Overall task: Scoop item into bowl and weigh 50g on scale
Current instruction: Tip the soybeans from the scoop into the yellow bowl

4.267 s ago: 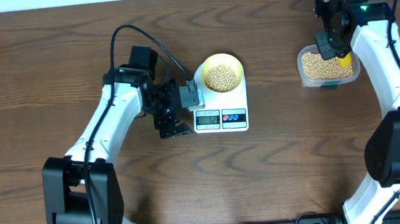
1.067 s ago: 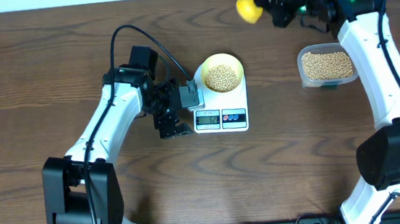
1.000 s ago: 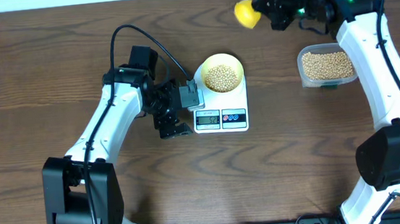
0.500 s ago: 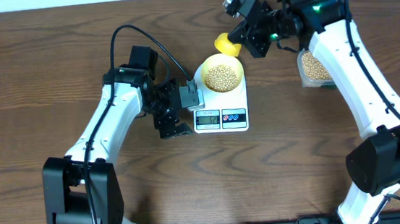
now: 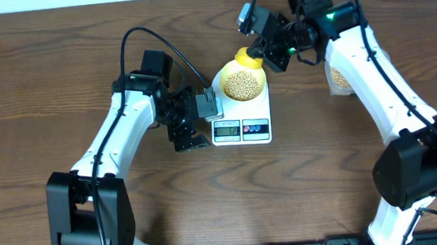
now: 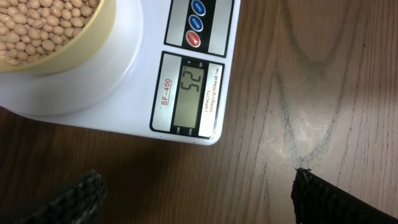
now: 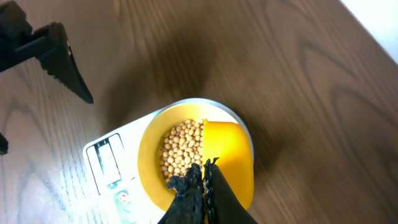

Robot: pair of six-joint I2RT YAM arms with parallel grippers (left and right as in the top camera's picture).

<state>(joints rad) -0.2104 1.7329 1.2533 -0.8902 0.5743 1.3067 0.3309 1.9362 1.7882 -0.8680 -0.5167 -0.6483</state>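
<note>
Scoop [image 7: 229, 158] above the bowl [image 7: 148, 155], clamped in your right gripper [image 7: 204, 180]

Your right gripper's fingers are pressed together on the yellow scoop. Its cup covers one side of the bowl. Beans [image 7: 180, 149] fill the bowl, which stands on the scale [image 6: 93, 81]. Your left gripper [image 6: 199, 202] sits low beside the scale's display end, with its fingers spread wide and nothing between them. More beans lie in the clear container [image 5: 337, 76], half hidden behind your right arm.

- Yellow scoop [image 5: 244, 56], far, just right of centre.
- Clear plastic container [image 5: 333, 77], far right, mostly hidden.
- Dark wood-grain counter [image 5: 326, 176] beneath everything.
</note>
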